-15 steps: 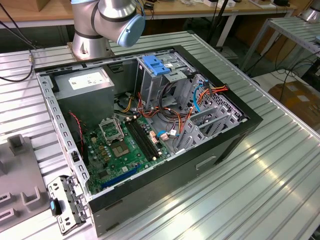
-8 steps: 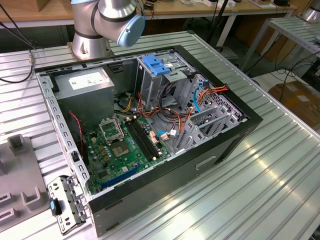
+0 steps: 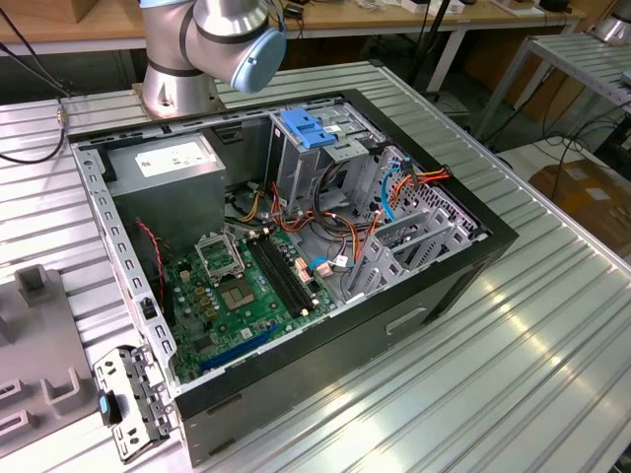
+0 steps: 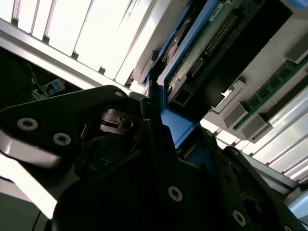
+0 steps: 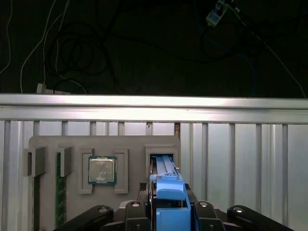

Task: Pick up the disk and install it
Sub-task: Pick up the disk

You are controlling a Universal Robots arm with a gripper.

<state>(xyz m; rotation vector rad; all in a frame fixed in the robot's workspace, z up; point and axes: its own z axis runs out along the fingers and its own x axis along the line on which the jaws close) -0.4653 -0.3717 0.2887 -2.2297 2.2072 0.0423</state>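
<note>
— Where is the flat, dark rectangular disk in its bright blue plastic carrier?

— We see it on edge in a slot of the grey moulded fixture plate, beside the square silver processor chip. Upright, it leaves both flanks free for us to grasp.

— And our black metal gripper?

— Narrow. In both wrist views its jaws sit pressed against the carrier's sides, so we judge it clamped. The open black computer case has not yet received the disk.

Exterior view overlooks the computer case; both wrist views hug the disk.
</note>
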